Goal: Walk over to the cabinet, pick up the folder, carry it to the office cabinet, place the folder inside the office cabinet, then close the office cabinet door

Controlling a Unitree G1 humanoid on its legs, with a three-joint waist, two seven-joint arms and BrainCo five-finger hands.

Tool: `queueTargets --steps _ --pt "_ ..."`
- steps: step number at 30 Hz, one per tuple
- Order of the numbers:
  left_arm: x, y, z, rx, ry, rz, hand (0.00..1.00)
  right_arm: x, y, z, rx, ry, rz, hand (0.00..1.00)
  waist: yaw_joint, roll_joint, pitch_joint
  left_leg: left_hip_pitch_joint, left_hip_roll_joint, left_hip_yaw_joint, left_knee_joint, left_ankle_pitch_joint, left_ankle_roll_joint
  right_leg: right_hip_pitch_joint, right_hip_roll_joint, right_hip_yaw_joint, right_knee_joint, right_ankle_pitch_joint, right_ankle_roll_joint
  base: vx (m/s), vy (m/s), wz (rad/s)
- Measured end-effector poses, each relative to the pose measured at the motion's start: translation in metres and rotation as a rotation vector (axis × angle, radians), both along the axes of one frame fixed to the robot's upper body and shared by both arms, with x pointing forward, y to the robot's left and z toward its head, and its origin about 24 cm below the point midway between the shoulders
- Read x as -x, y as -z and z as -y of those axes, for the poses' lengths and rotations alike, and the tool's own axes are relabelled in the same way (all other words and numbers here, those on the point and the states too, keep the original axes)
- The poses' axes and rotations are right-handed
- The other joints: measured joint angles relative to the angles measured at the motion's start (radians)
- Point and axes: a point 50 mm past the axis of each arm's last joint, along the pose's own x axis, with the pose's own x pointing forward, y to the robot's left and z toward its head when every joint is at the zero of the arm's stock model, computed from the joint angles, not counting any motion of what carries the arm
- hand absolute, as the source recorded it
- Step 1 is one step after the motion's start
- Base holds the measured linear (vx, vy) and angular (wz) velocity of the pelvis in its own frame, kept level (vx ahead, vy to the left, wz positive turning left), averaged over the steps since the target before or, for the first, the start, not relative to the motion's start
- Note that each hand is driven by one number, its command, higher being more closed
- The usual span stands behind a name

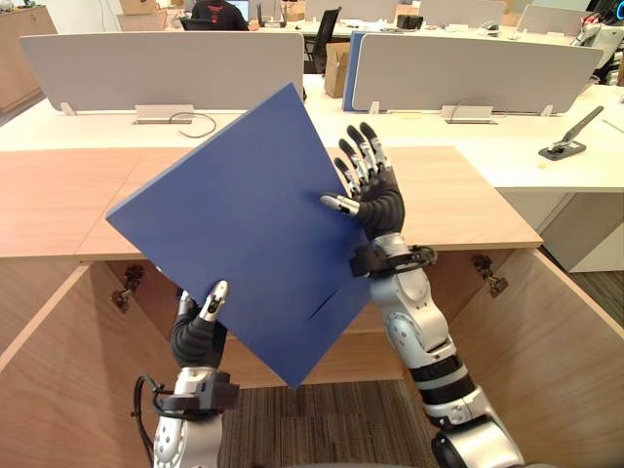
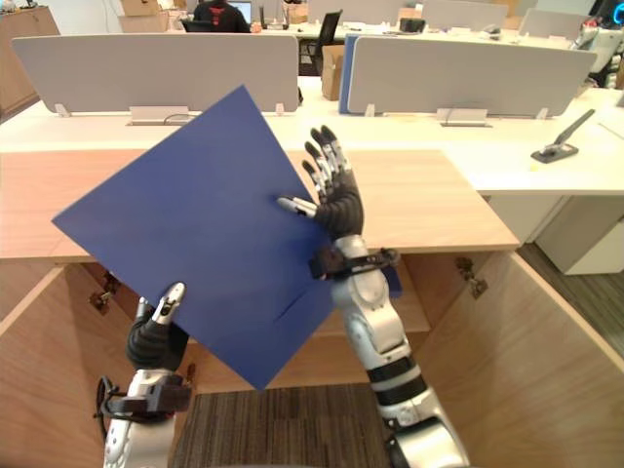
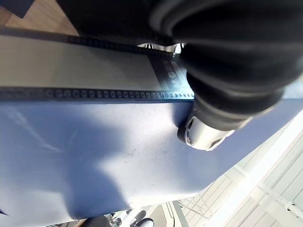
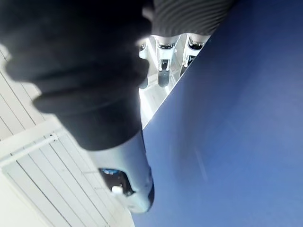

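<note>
A flat blue folder (image 1: 244, 224) hangs tilted on one corner in front of me, above the open office cabinet (image 1: 458, 195). My left hand (image 1: 200, 336) holds its lower left edge, with the thumb (image 3: 203, 135) pressed on the front face (image 3: 94, 156) and the fingers hidden behind. My right hand (image 1: 375, 195) is at the folder's right edge with its fingers straight and spread upward. Its thumb (image 4: 128, 184) lies against the blue face (image 4: 236, 142). The folder hides most of the cabinet's inside.
Both wooden cabinet doors stand swung out, the left door (image 1: 49, 370) and the right door (image 1: 565, 361). Brown carpet (image 1: 322, 419) lies between them. Behind the cabinet top is a white desk with grey dividers (image 1: 156, 68) and a stapler (image 1: 565, 146). A person (image 1: 219, 12) sits far back.
</note>
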Motion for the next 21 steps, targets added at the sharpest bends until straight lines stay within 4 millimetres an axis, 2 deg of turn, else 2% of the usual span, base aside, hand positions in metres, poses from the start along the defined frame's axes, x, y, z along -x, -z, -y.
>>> queueTargets --steps 5,9,11,13,17,21 --pt "0.001 0.002 -0.003 0.003 -0.001 -0.009 1.00 -0.009 -0.001 -0.008 0.116 -0.063 0.014 0.00 0.002 0.000 0.000 0.000 0.000 -0.002 -0.001 0.004 0.001 -0.002 0.000 -0.001 0.005 0.000 0.000 -0.01 0.006 0.00" --pt "0.005 0.005 -0.005 -0.009 -0.005 -0.032 1.00 -0.015 0.008 -0.010 0.195 -0.113 -0.020 0.00 0.004 0.000 0.000 0.000 0.000 -0.004 -0.004 0.007 0.001 -0.003 0.000 -0.002 0.006 0.000 0.000 0.00 0.000 0.01" --pt "0.007 0.010 -0.006 -0.023 -0.003 -0.059 1.00 -0.020 0.020 -0.011 0.241 -0.149 -0.070 0.00 0.005 0.000 0.000 -0.001 0.000 -0.008 -0.004 0.010 0.000 -0.007 0.000 -0.007 0.006 0.000 0.000 0.00 0.000 0.05" --pt "0.008 0.018 -0.009 -0.040 0.002 -0.100 1.00 -0.026 0.040 -0.012 0.271 -0.215 -0.181 0.00 0.006 0.000 0.000 -0.005 0.000 -0.014 -0.004 0.013 -0.002 -0.009 0.000 -0.013 0.005 0.000 0.000 0.00 0.000 0.07" --pt "0.013 0.027 -0.013 -0.091 0.020 -0.171 1.00 -0.028 0.070 -0.008 0.387 -0.314 -0.356 0.00 0.006 -0.004 -0.003 -0.023 0.000 -0.030 0.000 0.023 -0.003 -0.020 0.001 -0.028 0.007 0.001 -0.002 0.00 0.002 0.11" --pt "0.015 0.029 -0.015 -0.115 0.033 -0.190 1.00 -0.025 0.080 -0.005 0.428 -0.351 -0.401 0.00 0.010 -0.005 -0.006 -0.023 0.000 -0.033 0.000 0.025 -0.003 -0.019 0.001 -0.030 0.010 0.002 -0.003 0.00 0.001 0.02"
